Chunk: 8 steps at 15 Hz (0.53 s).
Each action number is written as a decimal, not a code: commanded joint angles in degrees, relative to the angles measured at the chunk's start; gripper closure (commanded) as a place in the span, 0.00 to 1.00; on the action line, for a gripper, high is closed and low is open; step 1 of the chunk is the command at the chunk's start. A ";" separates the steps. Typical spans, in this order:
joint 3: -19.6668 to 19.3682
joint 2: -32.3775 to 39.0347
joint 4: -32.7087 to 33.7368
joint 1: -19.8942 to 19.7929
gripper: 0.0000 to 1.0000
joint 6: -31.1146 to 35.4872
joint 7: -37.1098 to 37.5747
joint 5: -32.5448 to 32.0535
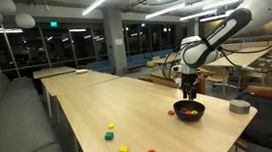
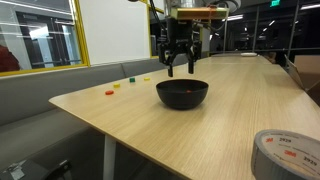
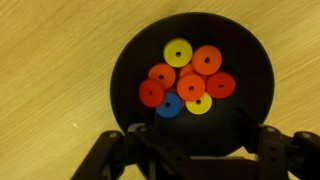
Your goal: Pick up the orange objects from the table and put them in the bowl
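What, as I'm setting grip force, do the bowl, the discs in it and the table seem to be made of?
Bowl: likely plastic or glazed ceramic, black and smooth with a faint sheen; cannot tell which. Discs: probably plastic, flat, evenly coloured, matte. Table: light wood or wood-look laminate, showing fine grain and a smooth finish.
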 commanded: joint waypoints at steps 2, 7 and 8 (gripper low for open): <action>2.41 -0.41 1.28 0.11 0.00 -1.31 1.27 0.19; 7.77 -3.16 -0.64 3.32 0.00 -2.00 3.98 -0.46; 8.97 -3.33 -0.97 4.21 0.00 -2.11 4.67 -0.51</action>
